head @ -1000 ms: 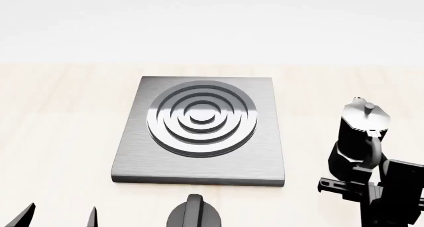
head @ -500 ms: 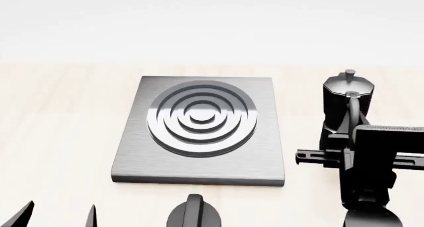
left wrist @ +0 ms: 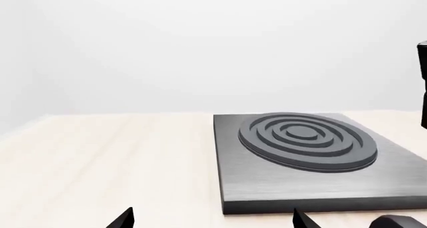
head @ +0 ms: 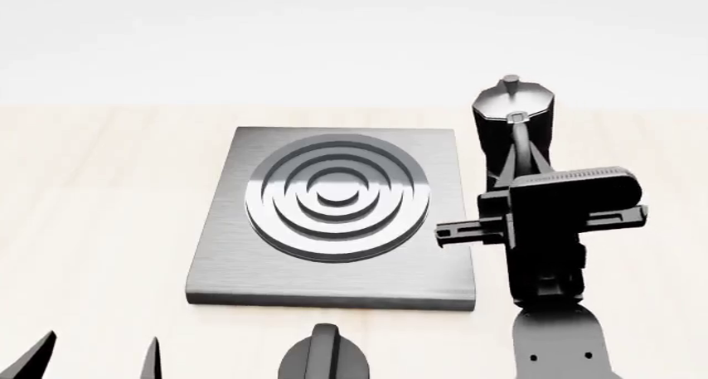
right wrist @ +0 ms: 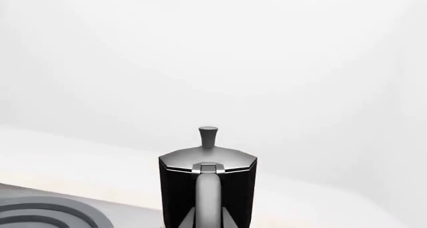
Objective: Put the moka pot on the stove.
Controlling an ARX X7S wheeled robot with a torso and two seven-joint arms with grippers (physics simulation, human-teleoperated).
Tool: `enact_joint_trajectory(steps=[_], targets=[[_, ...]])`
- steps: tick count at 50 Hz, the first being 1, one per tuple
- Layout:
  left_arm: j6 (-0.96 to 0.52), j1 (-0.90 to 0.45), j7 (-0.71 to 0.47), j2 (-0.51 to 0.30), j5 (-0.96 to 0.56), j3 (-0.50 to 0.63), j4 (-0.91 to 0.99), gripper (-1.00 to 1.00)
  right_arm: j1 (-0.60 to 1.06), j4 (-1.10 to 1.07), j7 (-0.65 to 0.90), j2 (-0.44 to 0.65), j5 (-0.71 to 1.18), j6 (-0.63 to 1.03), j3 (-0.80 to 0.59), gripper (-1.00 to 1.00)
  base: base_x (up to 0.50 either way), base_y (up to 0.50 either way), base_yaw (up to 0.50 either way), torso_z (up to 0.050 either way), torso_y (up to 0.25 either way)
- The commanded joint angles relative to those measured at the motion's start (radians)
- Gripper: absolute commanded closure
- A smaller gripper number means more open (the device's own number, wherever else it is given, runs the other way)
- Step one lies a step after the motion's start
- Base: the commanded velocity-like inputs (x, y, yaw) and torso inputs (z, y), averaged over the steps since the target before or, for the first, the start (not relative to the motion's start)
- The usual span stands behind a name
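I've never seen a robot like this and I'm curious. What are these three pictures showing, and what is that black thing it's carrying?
It is a computer-simulated robot with two arms. One picture looks down from its head; the other two come from cameras near each gripper. On the pale wooden table lies the stove, a flat square grey metal slab with ring burner. The right gripper seems to hold the tall black moka pot with its silvery lid by its handle, beside the stove's far right corner. The left gripper waits low, only its tips showing, holding nothing. A short black round dial knob sits in front of the stove.
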Motion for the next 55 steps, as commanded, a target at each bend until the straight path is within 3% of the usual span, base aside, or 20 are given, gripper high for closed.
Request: enact_joint_trajectory(steps=[1, 16, 47, 55], targets=[[0.045, 0.002, -0.007, 0.003, 0.010, -0.013, -0.013, -1.00, 0.161, 0.318, 0.034, -0.063, -0.073, -0.241, -0.066, 1.00, 0.00, 0.00, 0.00, 0.000, 0.000], [0.047, -0.004, -0.011, -0.002, 0.006, -0.009, -0.015, -1.00, 0.217, 0.320, 0.050, -0.094, -0.026, -0.235, -0.118, 1.00, 0.00, 0.00, 0.00, 0.000, 0.001], [0.043, -0.002, -0.020, -0.013, -0.003, 0.002, -0.009, -1.00, 0.273, 0.320, -0.059, -0.176, 0.046, -0.163, 0.006, 1.00, 0.00, 0.00, 0.00, 0.000, 0.001], [0.045, 0.000, -0.024, -0.016, -0.007, 0.001, -0.007, -1.00, 0.267, 0.320, -0.036, -0.180, 0.170, -0.143, -0.123, 1.00, 0.00, 0.00, 0.00, 0.000, 0.001]])
